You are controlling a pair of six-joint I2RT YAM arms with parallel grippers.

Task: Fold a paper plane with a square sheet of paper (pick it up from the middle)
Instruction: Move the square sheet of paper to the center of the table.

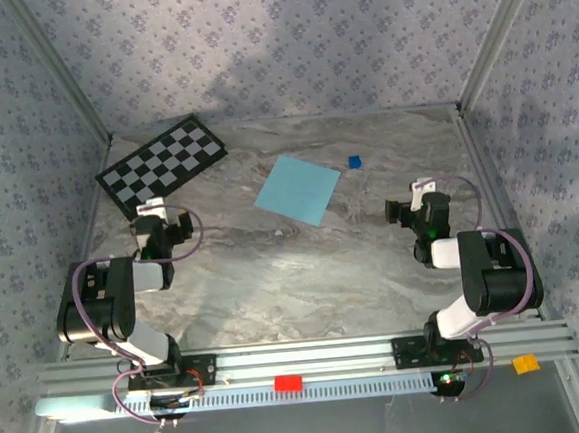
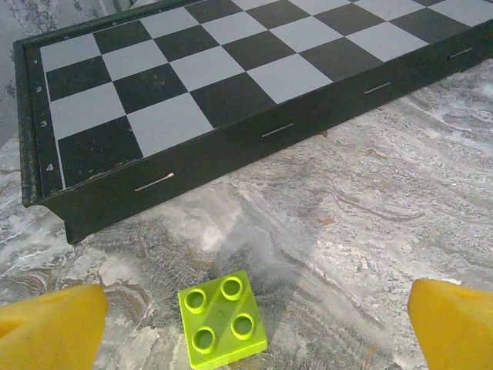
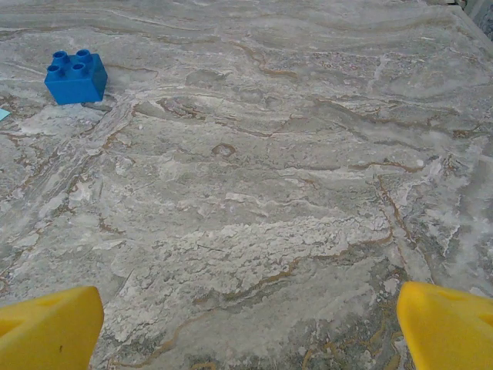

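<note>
The square sheet of paper (image 1: 298, 189), light sky-blue, lies flat and unfolded on the marble table, a little behind its middle. My left gripper (image 1: 153, 209) stands open at the left, well short of the sheet. In the left wrist view its yellow fingertips (image 2: 54, 324) are wide apart over a lime-green brick, with my left gripper (image 2: 254, 327) holding nothing. My right gripper (image 1: 416, 199) stands open at the right, apart from the sheet. Between its yellow fingertips (image 3: 443, 324) there is only marble, so my right gripper (image 3: 250, 324) is empty too.
A black-and-white checkerboard (image 1: 163, 164) (image 2: 231, 77) lies at the back left, just beyond my left gripper. A lime-green brick (image 2: 223, 321) sits between the left fingers. A small blue brick (image 1: 354, 160) (image 3: 75, 77) rests right of the sheet. Red (image 1: 288, 382) and orange (image 1: 525, 363) bricks sit on the front rail.
</note>
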